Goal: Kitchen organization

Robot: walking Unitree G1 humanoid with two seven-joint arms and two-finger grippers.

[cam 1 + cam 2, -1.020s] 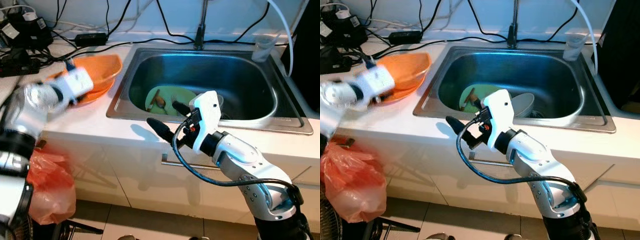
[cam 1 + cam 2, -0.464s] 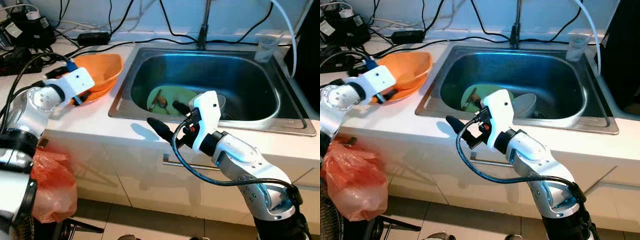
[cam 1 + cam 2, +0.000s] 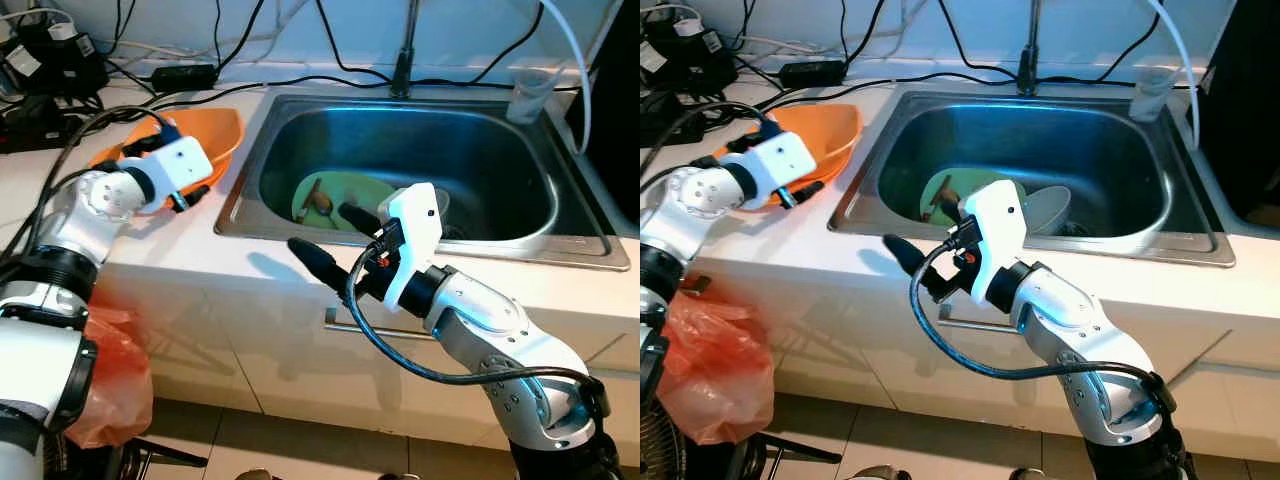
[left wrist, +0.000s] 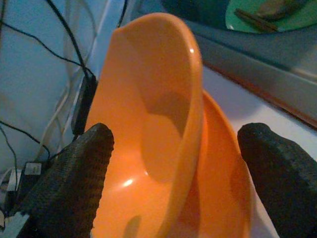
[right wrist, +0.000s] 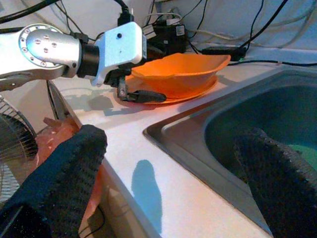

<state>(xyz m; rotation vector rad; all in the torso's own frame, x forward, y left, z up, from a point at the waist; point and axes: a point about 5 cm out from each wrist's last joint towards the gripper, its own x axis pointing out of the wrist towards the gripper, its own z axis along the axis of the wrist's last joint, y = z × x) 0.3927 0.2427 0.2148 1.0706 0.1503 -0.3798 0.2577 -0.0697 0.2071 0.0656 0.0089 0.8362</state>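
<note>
An orange bowl [image 3: 218, 138] sits in an orange plate [image 4: 225, 198] on the white counter, left of the steel sink [image 3: 500, 235]. My left gripper [image 3: 196, 170] is open at the bowl's near side, and its fingers [image 4: 69, 178] stand either side of the bowl without closing on it. In the sink lie a green plate [image 3: 350, 190] with chopsticks and food scraps, and a grey bowl [image 3: 1045, 208]. My right gripper [image 3: 335, 238] hovers open and holds nothing above the counter's front edge, just before the sink.
Black cables and power adaptors [image 3: 60, 60] crowd the counter's back left. A faucet [image 3: 403, 60] rises behind the sink, with a clear cup [image 3: 528, 95] at its back right. An orange plastic bag [image 3: 110, 370] hangs below the counter, beside a fan [image 5: 15, 144].
My left arm has swung right along the counter, bringing its gripper up to the orange bowl. The right gripper has barely moved.
</note>
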